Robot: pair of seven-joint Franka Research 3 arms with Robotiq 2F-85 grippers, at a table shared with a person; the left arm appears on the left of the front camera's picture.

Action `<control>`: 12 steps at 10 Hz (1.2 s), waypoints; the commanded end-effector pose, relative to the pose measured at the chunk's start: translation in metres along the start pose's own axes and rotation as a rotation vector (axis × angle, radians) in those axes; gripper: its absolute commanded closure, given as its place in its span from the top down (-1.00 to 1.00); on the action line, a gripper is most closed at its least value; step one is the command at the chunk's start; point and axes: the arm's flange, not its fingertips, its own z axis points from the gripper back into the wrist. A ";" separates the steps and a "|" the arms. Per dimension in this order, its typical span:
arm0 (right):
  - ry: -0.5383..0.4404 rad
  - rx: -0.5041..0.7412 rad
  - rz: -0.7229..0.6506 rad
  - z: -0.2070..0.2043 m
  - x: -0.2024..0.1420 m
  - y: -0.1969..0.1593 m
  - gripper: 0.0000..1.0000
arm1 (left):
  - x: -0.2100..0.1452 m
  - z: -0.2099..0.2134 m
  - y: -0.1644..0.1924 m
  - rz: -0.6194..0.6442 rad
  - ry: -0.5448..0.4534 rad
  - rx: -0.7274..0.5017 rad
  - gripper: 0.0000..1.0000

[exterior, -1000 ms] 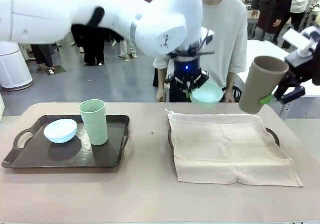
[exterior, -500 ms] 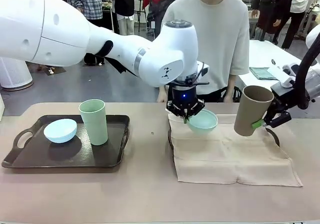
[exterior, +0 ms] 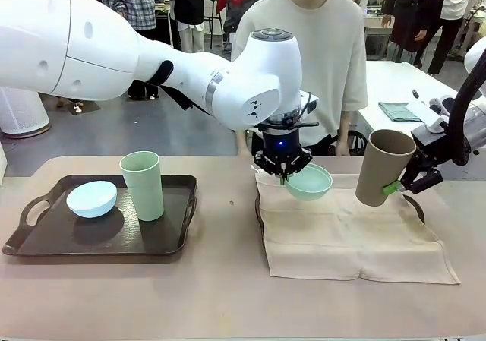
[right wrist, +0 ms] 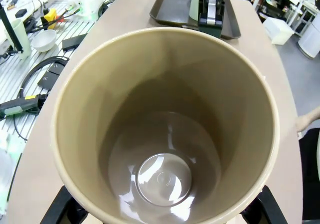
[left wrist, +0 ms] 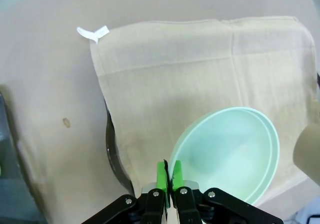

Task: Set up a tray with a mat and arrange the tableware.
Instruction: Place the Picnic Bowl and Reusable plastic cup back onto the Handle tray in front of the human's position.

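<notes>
- The counter [exterior: 228,295] is a plain tan top, with a bare strip on the near side of the mat.
- The mat [exterior: 349,235], a cream cloth, lies spread over a dark tray [exterior: 259,213]. The tray's rim peeps out at the mat's left edge.
- Well to the left of the mat, a second dark tray [exterior: 45,244] carries the pale blue bowl [exterior: 92,198] and the pale green cup [exterior: 143,185].
- Above the mat's far left part, the left hand [exterior: 282,175] has its fingers pinched together on the rim of the mint green bowl [exterior: 309,182]. The bowl is tilted and close over the cloth, and I cannot tell if it touches.
- Above the mat's far right corner, the right hand [exterior: 396,185] is clamped around the side of the brown-tan cup [exterior: 383,168]. The cup leans and hangs clear of the cloth.
- The step in hand looks like setting the first pieces on the mat. Next, the bowl needs levelling and lowering before release, and the cup needs righting so it lands apart from the bowl.
- Beyond the mat's far edge a person [exterior: 319,52] stands at the counter. Behind is a busy room with a grey floor.
</notes>
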 end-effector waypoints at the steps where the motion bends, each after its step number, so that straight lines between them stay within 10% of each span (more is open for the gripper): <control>1: -0.036 0.018 -0.022 -0.010 -0.012 -0.003 0.63 | -0.001 -0.010 0.000 0.013 -0.051 -0.020 -0.92; 12: -0.025 0.013 -0.011 -0.045 -0.064 -0.016 0.63 | -0.001 -0.053 -0.006 -0.001 -0.001 0.000 -0.92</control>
